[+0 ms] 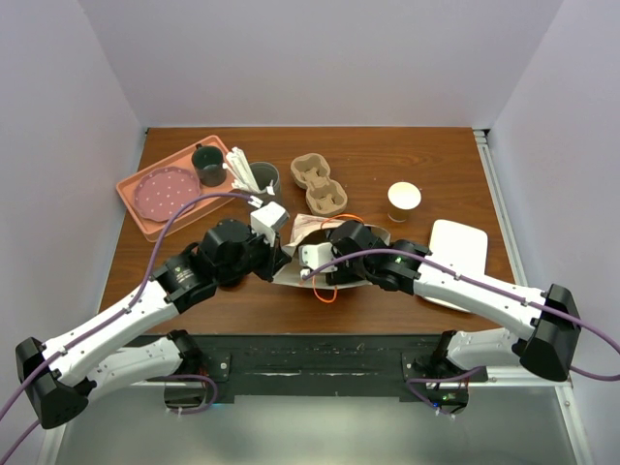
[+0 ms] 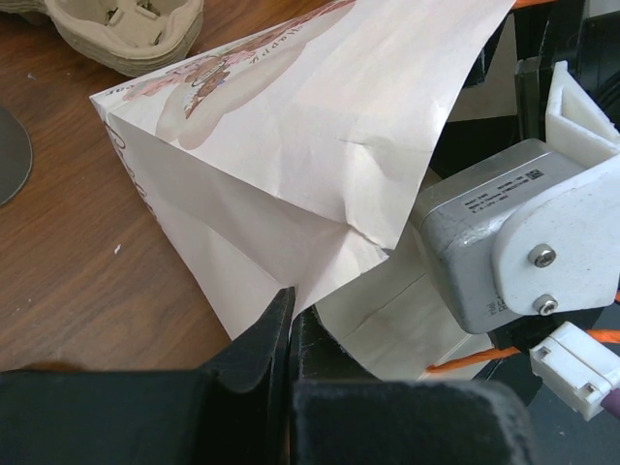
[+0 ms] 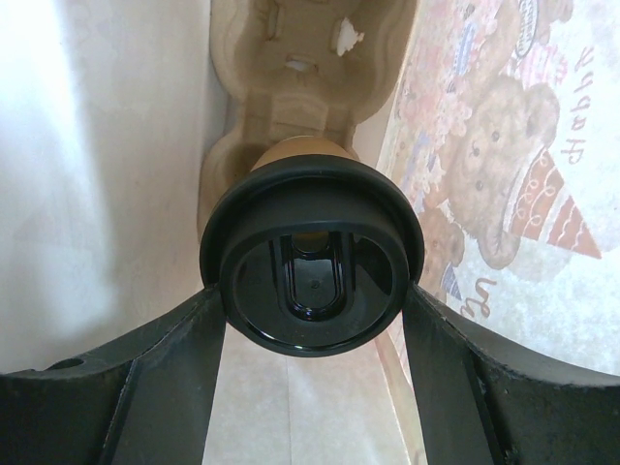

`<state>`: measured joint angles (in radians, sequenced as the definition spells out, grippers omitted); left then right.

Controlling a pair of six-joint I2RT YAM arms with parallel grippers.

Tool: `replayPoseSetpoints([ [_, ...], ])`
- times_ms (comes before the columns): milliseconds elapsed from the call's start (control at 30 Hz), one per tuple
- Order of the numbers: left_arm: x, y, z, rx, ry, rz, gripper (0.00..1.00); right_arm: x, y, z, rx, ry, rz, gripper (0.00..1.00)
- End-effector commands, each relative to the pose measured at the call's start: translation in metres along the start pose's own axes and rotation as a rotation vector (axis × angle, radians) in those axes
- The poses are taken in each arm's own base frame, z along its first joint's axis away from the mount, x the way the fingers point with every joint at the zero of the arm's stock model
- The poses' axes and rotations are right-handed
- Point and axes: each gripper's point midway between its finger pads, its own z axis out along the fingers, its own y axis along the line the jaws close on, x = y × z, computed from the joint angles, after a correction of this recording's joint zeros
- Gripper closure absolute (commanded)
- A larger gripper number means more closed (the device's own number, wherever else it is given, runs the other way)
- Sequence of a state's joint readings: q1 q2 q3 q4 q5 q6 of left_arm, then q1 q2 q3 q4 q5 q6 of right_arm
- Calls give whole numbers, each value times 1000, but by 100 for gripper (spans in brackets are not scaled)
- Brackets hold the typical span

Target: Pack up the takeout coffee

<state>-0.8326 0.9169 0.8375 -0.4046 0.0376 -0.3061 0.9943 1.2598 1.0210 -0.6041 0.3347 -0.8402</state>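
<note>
In the right wrist view a takeout coffee (image 3: 312, 281) with a black lid and tan sides stands in a cardboard cup carrier (image 3: 300, 58) inside a white paper bag (image 3: 97, 145). My right gripper (image 3: 313, 289) is shut on it, a finger pressing each side of the lid. From above, those fingers are hidden inside the bag (image 1: 308, 226). My left gripper (image 2: 291, 300) is shut on the bag's edge (image 2: 291, 126) and holds its mouth up. A second tan cup (image 1: 404, 201) without a lid stands on the table to the right.
Another cardboard carrier (image 1: 320, 186) lies behind the bag. At the back left sits a pink tray (image 1: 145, 215) with a dotted plate (image 1: 162, 192) and a dark mug (image 1: 207, 165), beside a grey tumbler with white utensils (image 1: 262, 177). A white square plate (image 1: 457, 247) lies at the right.
</note>
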Motion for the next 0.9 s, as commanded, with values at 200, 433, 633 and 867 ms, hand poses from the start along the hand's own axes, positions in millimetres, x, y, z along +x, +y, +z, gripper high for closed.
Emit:
replayPoseSetpoints([
  [200,-9,2,-1,-8,-22,45,100,5,-8,-7,15,36,1,100],
  [433,-12,1,-2,-4,-32,55,100,7,-5,0,10,53,-8,100],
  [633,-13,1,-2,-2,-31,56,100,10,-10,-3,33,74,-9,100],
  [867,-14,0,-2,0,-34,59,100,17,2,3,7,89,-10,100],
])
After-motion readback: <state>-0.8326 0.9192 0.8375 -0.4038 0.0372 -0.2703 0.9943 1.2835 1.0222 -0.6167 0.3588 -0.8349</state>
